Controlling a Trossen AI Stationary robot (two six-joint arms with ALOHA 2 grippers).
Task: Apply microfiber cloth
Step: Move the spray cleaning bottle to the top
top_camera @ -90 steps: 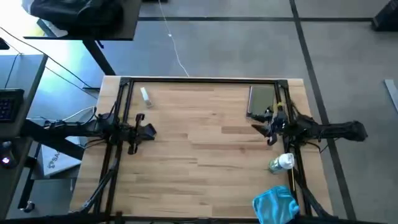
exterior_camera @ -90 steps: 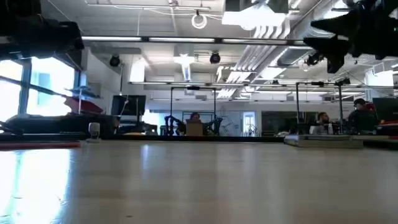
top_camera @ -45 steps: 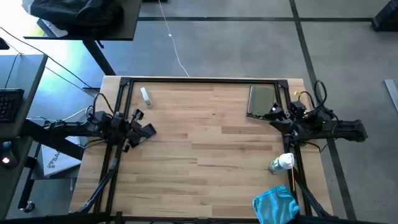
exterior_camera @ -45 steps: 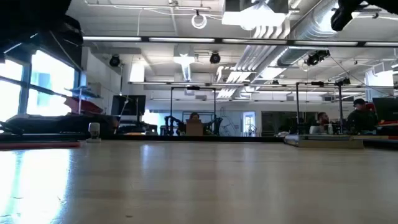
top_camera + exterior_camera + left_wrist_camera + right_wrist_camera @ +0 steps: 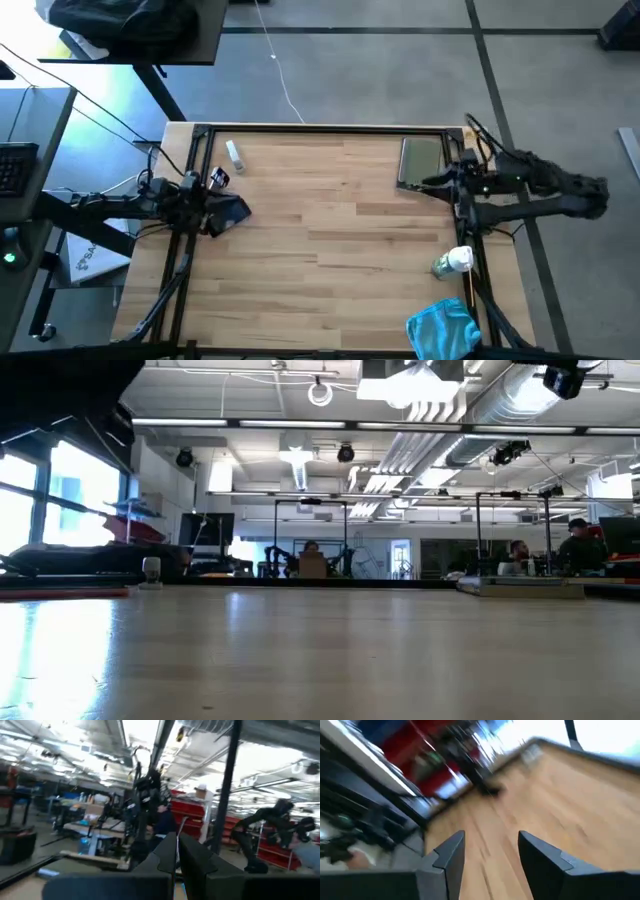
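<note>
From above: pale wooden plank table [image 5: 330,240] with a dark metal frame around it. Small bright turquoise-blue rumpled microfiber cloth [image 5: 443,329] lies at the table's near right corner, partly past the edge. Small clear spray bottle with a green base [image 5: 451,262] lies on its side just beyond the cloth, apart from it. Flat dark rectangular book-like object sits at the far right. Small pale oblong object [image 5: 234,152] rests at the far left, too small to identify. Left gripper [image 5: 232,210] hangs over the left edge of the table, well apart from the cloth. Right gripper [image 5: 432,183] sits by the book-like object's near end, also well away from the cloth.

Table-level view: bare tabletop [image 5: 320,650] runs across; the book-like object shows as a thin slab at right. People sit at desks in the room behind. Cloth not visible here.

Left wrist view: left gripper [image 5: 178,852] has its two dark fingers nearly pressed together, only a sliver between them, nothing held.

Right wrist view: right gripper [image 5: 490,851] has its fingers spread wide over bare wood, gripping nothing.
</note>
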